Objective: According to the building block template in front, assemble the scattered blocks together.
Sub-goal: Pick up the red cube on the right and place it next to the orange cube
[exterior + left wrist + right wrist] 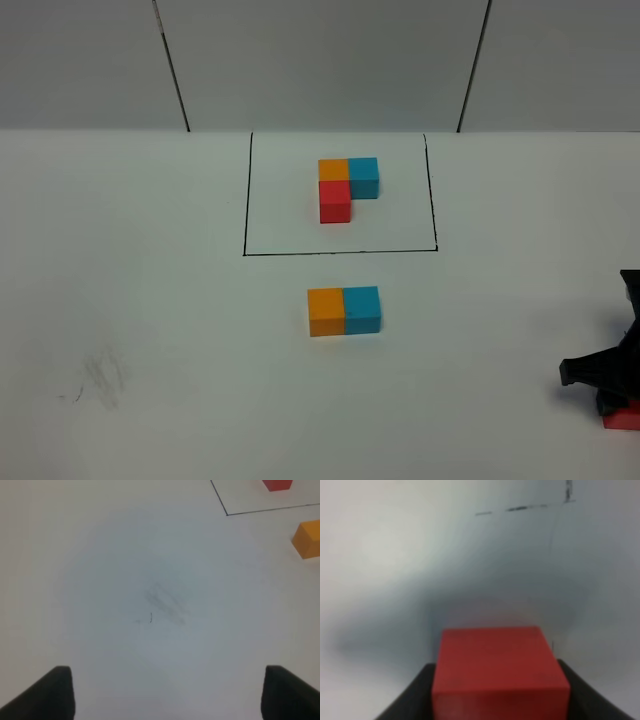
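The building block template (341,184) is an L of orange, blue and red cubes inside a black outline (340,252) at the back middle. In front of it, a loose orange block (326,311) and a loose blue block (362,308) sit side by side, touching. The loose red block (622,418) is at the table's front right, under my right gripper (612,400). In the right wrist view the fingers (415,695) press both sides of the red block (497,672). My left gripper (167,692) is open and empty over bare table; the orange block (307,539) lies ahead of it.
A grey smudge (100,375) marks the white table at the front left, also under the left gripper (165,600). Grey wall panels (320,60) stand behind the table. The outline's corner (227,514) shows in the left wrist view.
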